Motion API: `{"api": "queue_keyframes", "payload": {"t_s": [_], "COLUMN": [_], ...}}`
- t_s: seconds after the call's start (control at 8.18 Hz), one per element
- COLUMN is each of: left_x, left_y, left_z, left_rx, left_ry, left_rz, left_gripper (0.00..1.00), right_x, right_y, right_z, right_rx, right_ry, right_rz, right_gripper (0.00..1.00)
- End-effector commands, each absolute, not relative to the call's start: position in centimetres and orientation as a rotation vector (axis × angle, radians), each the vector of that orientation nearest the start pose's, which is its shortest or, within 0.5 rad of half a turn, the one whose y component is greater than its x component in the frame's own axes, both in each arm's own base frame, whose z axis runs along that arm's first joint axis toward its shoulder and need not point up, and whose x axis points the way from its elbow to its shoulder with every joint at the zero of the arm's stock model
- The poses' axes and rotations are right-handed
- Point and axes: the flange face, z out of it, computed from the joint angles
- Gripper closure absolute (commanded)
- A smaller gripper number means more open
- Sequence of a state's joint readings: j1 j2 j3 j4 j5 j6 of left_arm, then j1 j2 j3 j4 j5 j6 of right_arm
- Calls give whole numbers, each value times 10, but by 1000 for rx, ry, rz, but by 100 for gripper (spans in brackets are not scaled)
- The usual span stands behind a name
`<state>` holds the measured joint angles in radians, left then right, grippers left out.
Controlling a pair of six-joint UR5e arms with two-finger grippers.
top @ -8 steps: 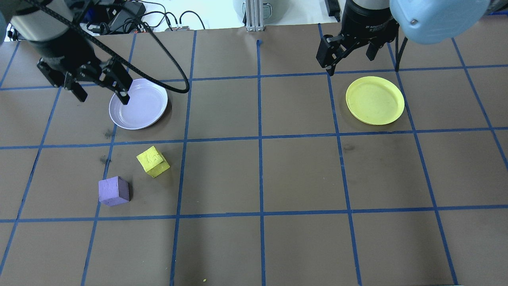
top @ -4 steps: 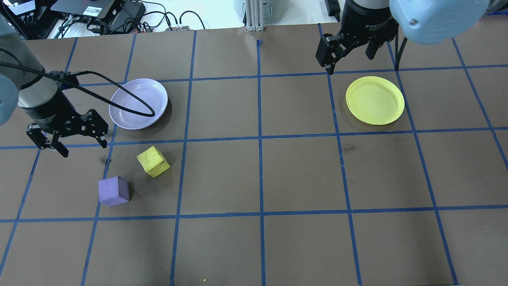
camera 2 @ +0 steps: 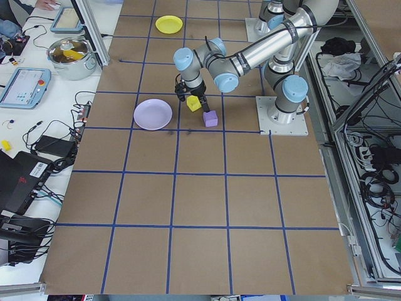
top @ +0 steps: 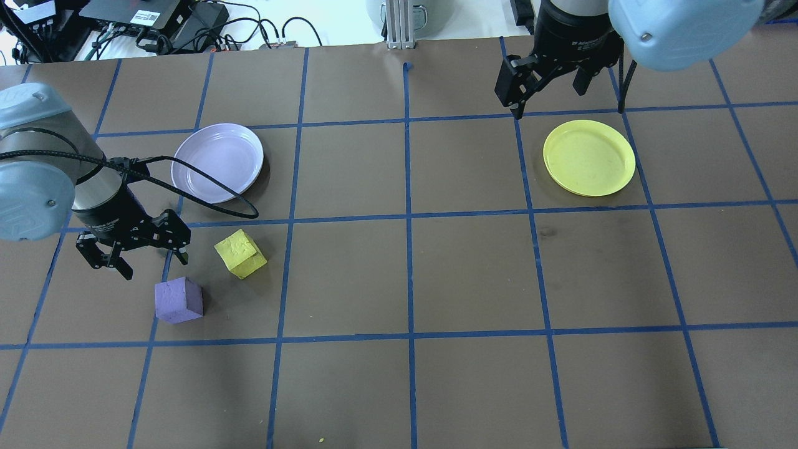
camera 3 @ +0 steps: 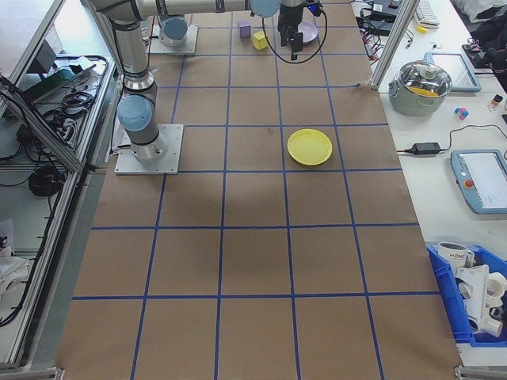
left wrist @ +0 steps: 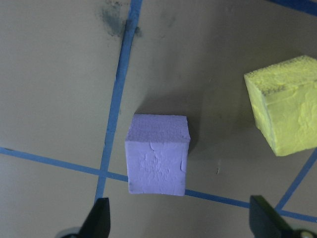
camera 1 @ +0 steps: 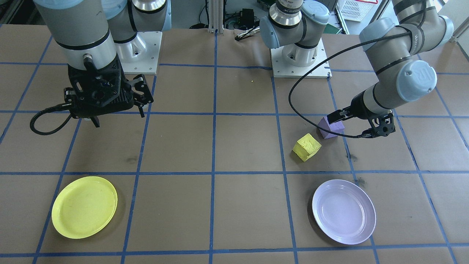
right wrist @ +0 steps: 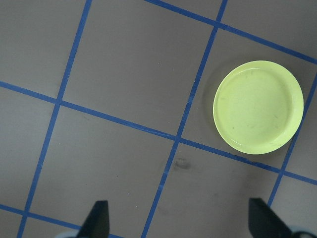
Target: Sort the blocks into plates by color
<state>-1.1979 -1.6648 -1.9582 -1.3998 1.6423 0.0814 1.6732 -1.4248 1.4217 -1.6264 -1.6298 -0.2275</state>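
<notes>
The purple block (top: 179,300) and the yellow block (top: 240,253) sit side by side on the table's left half, apart from each other. My left gripper (top: 154,265) hovers open just beyond the purple block. In the left wrist view the purple block (left wrist: 157,154) lies between the spread fingertips (left wrist: 99,220), with the yellow block (left wrist: 285,111) off to the right. The lavender plate (top: 217,162) lies behind the blocks. On the right half lies the yellow plate (top: 588,157), bare inside. My right gripper (top: 552,100) hangs open beyond that plate's far left rim.
Brown paper with a blue tape grid covers the table (top: 411,280). The left arm's black cable (top: 206,187) loops over the lavender plate's near rim. Cables and electronics (top: 156,25) lie past the far edge. A metal pot (camera 2: 70,53) stands on a side bench.
My left gripper has travelled from over the lavender plate's left rim toward the near side, ending beside the purple block. The blocks, plates and right arm have stayed put.
</notes>
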Motion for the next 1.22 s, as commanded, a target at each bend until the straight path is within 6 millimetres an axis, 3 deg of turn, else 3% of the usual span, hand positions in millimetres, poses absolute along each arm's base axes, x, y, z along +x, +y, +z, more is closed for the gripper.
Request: {"api": "queue_keyframes", "payload": {"t_s": [0.0, 0.24, 0.49, 1.1], "left_x": [53, 52, 54, 53], "left_y": [-468, -467, -470, -456], "left_z": [259, 250, 220, 201], "left_rx": [-358, -372, -342, -323], "left_ry": [3089, 3090, 3098, 3098], "left_rz": [558, 588, 606, 683], "left_gripper": [0, 0, 0, 0], "right_x": [183, 184, 184, 184], "right_y": [-544, -544, -544, -545], "right_z": [488, 488, 487, 487], "right_rx": [-521, -521, -523, -520], "right_ry": [3159, 3158, 3158, 3158], "right_rz": [-78, -80, -78, -85], "right_gripper": [0, 0, 0, 0]}}
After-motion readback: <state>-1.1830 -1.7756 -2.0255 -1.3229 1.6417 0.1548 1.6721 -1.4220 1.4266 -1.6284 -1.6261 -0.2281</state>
